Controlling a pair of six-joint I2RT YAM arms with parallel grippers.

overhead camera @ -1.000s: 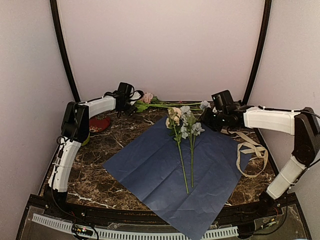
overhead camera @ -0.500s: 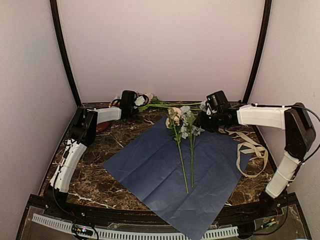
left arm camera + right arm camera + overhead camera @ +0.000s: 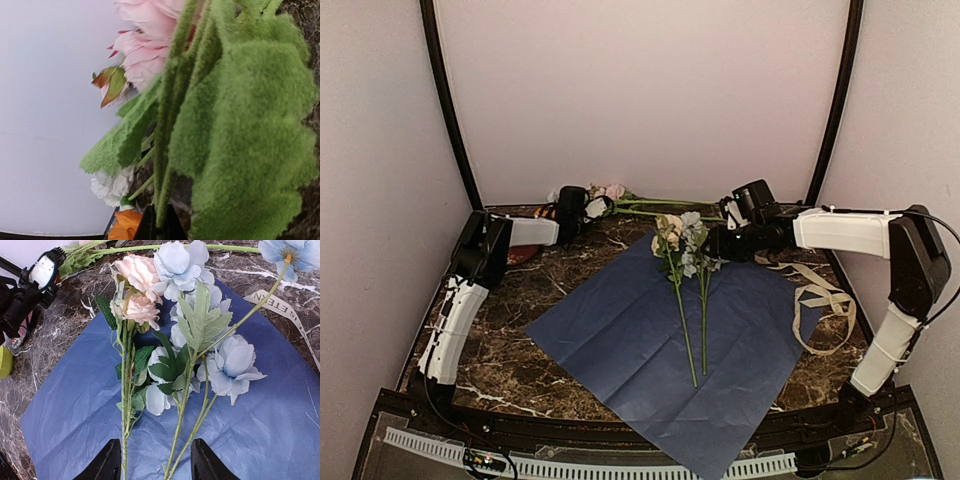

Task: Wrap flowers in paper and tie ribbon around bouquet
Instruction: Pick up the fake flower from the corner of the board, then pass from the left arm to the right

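Gripping flowers (image 3: 164,125) now, left pincer (image 3: 159,226), previously open.

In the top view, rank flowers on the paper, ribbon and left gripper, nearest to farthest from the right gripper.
1. flowers on the paper, just left of the right gripper.
2. ribbon, to its right.
3. left gripper, far left at the back.

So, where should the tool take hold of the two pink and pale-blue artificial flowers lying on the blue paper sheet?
Probably the thin green stems below the leaves, from straight above, closing across them. There they lie flat on the blue paper sheet, bare and close together; the pink and pale-blue blooms are bulky.
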